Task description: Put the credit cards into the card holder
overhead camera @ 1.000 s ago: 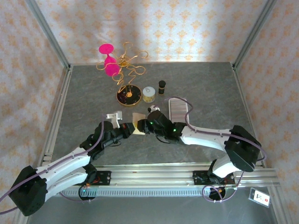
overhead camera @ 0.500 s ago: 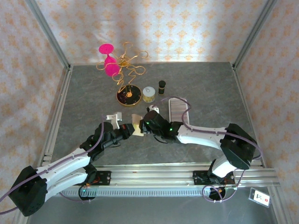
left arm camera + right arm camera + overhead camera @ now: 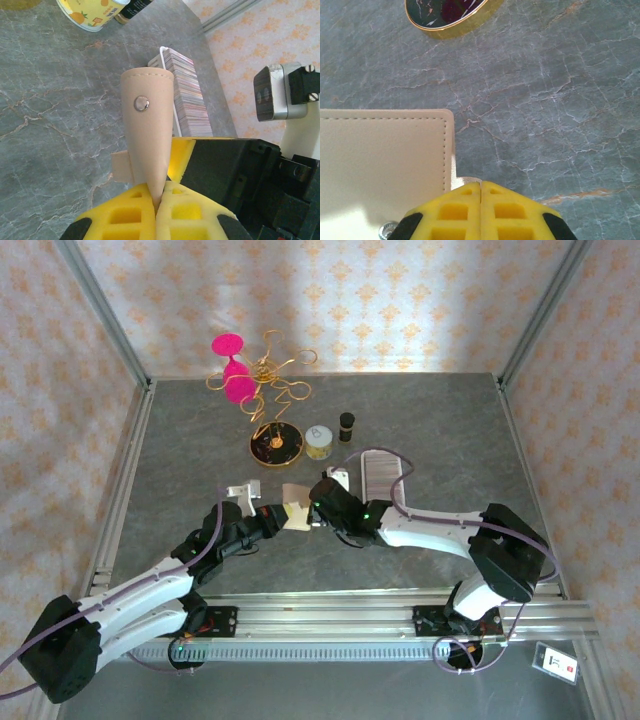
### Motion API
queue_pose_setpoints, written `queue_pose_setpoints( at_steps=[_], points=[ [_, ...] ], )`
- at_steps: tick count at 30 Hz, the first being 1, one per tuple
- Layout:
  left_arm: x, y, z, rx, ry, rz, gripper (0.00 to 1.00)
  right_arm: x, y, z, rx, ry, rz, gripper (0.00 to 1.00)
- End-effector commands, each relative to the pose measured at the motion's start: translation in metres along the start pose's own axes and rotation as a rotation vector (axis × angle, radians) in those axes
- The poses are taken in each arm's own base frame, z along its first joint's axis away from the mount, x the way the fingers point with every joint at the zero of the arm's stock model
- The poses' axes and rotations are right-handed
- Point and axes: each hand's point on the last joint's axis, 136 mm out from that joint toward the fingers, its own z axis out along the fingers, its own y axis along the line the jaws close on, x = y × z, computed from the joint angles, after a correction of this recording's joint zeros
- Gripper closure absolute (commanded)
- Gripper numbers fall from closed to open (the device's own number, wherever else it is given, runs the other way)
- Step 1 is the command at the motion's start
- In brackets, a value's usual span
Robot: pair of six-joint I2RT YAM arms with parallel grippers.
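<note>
Beige stitched folding card holder (image 3: pixel 295 505) with a snap-tab strap is about mid-worktop, slightly toward the near edge and a touch left of centre, between both tools. Left tool (image 3: pixel 159 202): yellow pads clamped on the card holder's lower edge. In the left wrist view the holder stands edge-on, flaring away from the pads, metal snap stud facing the camera. Can't tell whether it touches the grey marbled worktop (image 3: pixel 440 430). Right tool (image 3: pixel 480 192): yellow pads pressed flat together, no gap, tips just beside the holder's corner. A thin pale sliver shows at the tips and along that edge; can't tell what it is. Long clear plastic case (image 3: pixel 381 473) with a ribbed striped stack inside lies right of the holder, just beyond the right arm's wrist. Further toward the far edge, in a row: round gold-rimmed dark base (image 3: pixel 275 445) carrying gold wire loops and two pink discs, small yellow printed can (image 3: pixel 319 443) just beside it, short dark bottle (image 3: pixel 346 426) next to that.
</note>
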Motion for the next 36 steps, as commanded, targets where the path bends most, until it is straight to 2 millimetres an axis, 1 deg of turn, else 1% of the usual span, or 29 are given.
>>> queue_pose_setpoints(
  at_steps=[1, 10, 15, 18, 24, 26, 30, 33, 36],
  points=[
    [-0.001, -0.002, 0.003, 0.01, -0.013, 0.004, 1.0, 0.0, -0.015, -0.004, 0.05, -0.022, 0.007, 1.0],
    [0.015, 0.013, 0.012, -0.005, 0.035, -0.04, 1.0, 0.02, -0.029, 0.005, 0.066, 0.017, 0.019, 1.0],
    [0.025, 0.023, 0.018, -0.032, 0.066, -0.054, 0.98, 0.024, -0.033, 0.006, 0.065, 0.023, 0.026, 1.0],
    [0.03, 0.029, 0.021, -0.049, 0.082, -0.058, 0.92, 0.026, -0.034, 0.006, 0.061, 0.024, 0.027, 1.0],
    [0.039, 0.049, 0.025, -0.124, 0.101, -0.061, 0.76, 0.028, -0.034, 0.006, 0.051, 0.026, 0.039, 1.0],
    [0.04, 0.06, 0.024, -0.178, 0.102, -0.05, 0.66, 0.027, -0.033, 0.004, 0.037, 0.021, 0.045, 1.0],
    [0.037, 0.076, 0.022, -0.284, 0.094, -0.02, 0.53, 0.026, -0.031, 0.002, 0.014, 0.014, 0.063, 1.0],
    [0.032, 0.079, 0.021, -0.317, 0.083, -0.006, 0.49, 0.027, -0.029, 0.002, 0.003, 0.017, 0.069, 1.0],
    [0.029, 0.072, 0.022, -0.308, 0.09, 0.006, 0.41, 0.026, -0.028, 0.001, -0.003, 0.014, 0.073, 1.0]
  ],
)
